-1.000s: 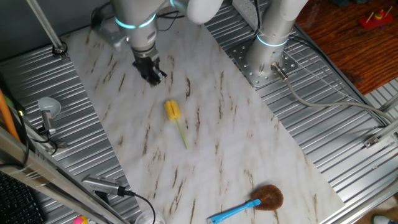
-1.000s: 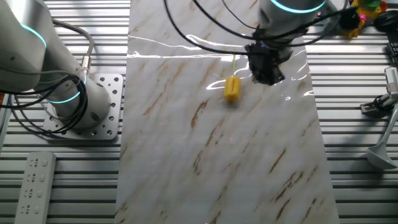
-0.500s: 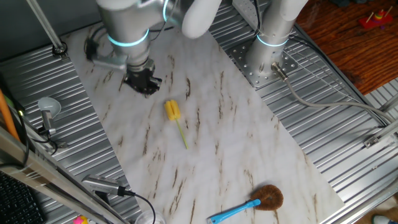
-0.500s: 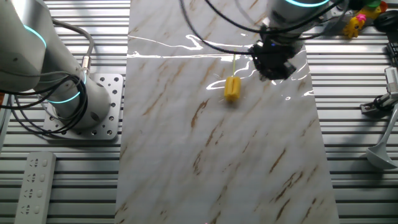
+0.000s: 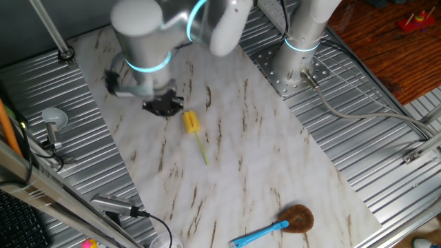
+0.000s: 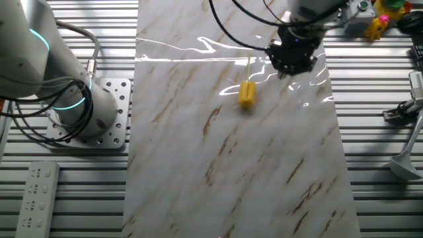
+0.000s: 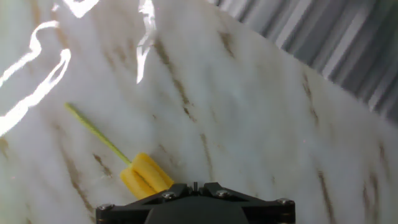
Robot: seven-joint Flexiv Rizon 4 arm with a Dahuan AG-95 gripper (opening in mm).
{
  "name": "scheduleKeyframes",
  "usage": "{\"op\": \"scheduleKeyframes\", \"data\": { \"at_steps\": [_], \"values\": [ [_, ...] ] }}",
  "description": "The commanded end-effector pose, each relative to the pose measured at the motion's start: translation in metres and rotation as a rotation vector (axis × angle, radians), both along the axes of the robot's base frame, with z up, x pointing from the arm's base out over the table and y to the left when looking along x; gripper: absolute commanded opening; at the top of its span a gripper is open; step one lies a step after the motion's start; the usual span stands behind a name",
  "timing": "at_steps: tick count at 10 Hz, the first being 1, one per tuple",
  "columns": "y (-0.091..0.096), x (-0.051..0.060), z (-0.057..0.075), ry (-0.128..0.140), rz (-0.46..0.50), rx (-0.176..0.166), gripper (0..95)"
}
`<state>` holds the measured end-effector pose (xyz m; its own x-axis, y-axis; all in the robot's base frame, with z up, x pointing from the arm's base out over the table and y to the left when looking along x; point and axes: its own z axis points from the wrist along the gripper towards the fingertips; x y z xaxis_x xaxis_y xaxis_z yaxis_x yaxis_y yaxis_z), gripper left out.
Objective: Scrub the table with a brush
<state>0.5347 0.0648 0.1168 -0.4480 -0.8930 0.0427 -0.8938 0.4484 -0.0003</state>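
Note:
The brush [image 5: 191, 122] lies flat on the table [image 5: 262, 158], a white marble-patterned sheet. Its yellow bristle head points toward the far end and its thin yellow-green handle runs toward the front. My gripper [image 5: 163, 105] hangs low over the sheet just left of the bristle head, apart from it, with nothing in it. In the other fixed view the gripper [image 6: 291, 63] is right of the brush [image 6: 246, 94] on the table [image 6: 198, 165]. The hand view shows the brush [image 7: 146, 176] just beyond my jaws, which stand close together, over the table [image 7: 249, 124].
A blue-handled brush with round brown bristles [image 5: 275, 227] lies at the sheet's near corner. A second arm's base [image 5: 296, 62] stands on the ribbed metal beside the sheet, also in the other fixed view [image 6: 79, 106]. A power strip and metal utensils [image 6: 403, 162] lie on the metal.
My gripper has moved across the sheet and come down to just beside the brush's bristle head. The brush has not moved.

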Motion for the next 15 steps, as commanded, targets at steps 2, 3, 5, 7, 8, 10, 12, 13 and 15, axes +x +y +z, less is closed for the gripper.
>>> {"op": "scheduleKeyframes", "data": {
  "at_steps": [2,3,5,7,8,10,12,13,15],
  "values": [
    [0.006,-0.023,-0.011,-0.017,-0.071,0.017,0.0],
    [0.008,-0.024,-0.012,-0.017,-0.076,0.011,0.0],
    [0.009,-0.024,-0.012,-0.019,-0.070,0.014,0.0],
    [0.009,-0.024,-0.012,-0.020,-0.064,0.015,0.0],
    [0.009,-0.024,-0.012,-0.018,-0.058,0.027,0.0],
    [0.011,-0.022,-0.020,-0.011,-0.071,0.067,0.0],
    [0.016,-0.019,-0.027,-0.008,-0.088,0.057,0.0],
    [0.021,-0.021,-0.029,-0.006,-0.091,0.042,0.0],
    [0.029,-0.023,-0.030,0.001,-0.096,0.041,0.0]
  ]
}}
